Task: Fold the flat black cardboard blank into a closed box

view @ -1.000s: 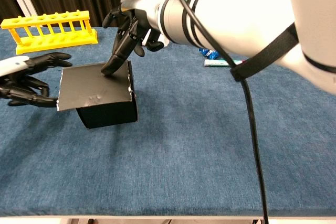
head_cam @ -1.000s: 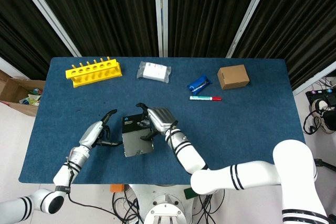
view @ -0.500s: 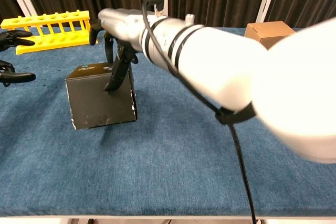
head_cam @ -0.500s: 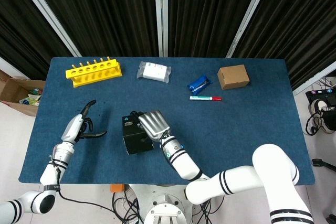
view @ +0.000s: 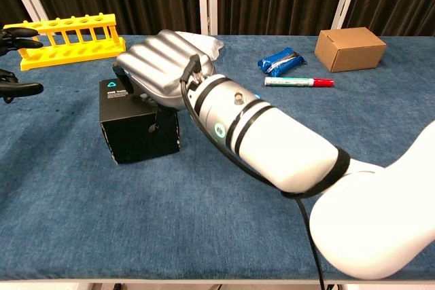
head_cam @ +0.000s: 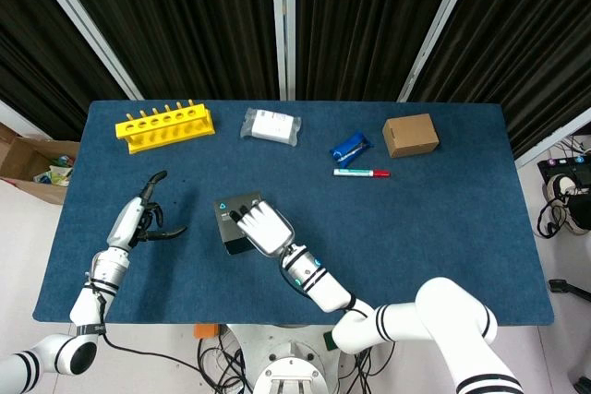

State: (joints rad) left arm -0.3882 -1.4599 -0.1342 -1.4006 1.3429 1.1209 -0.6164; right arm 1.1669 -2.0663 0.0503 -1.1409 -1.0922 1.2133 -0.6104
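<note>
Fingers (view: 139, 66) of the right hand (head_cam: 261, 227) curl around the folded black cardboard box (view: 131, 127) near the front of the blue-covered table (head_cam: 443, 228); the left hand (head_cam: 140, 220) hovers well apart, fingers spread, holding nothing.
</note>
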